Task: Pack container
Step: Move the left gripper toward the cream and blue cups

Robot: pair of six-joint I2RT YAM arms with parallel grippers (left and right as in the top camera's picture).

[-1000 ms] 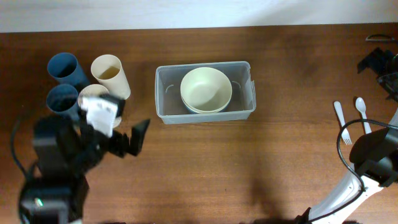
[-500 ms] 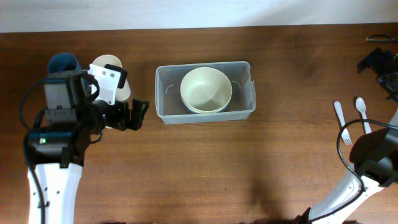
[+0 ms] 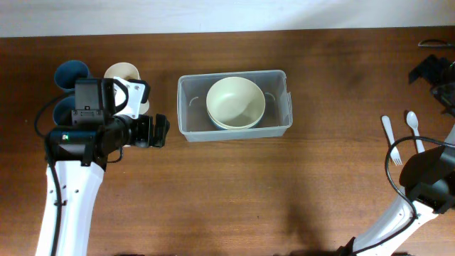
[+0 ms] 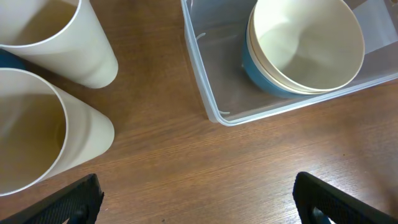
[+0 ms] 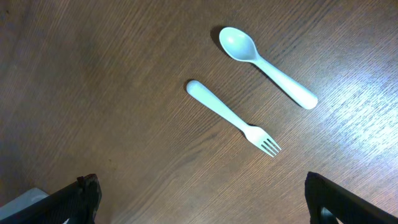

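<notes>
On the brown wooden surface [image 3: 234, 185] the container [image 3: 186, 107] sits centre, bowls [image 3: 235, 99] nested inside to save room. The left pincer [image 4: 196, 186], jaws apart, hovers near the cups [image 4: 56, 43], probably choosing one. The right pincer [image 5: 199, 186], equally apart, waits over the fork [image 5: 233, 118] and spoon [image 5: 264, 59].

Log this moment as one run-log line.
left gripper open, empty, between cream cups and container | container: stacked bowls inside | right gripper open, empty, above fork and spoon
</notes>
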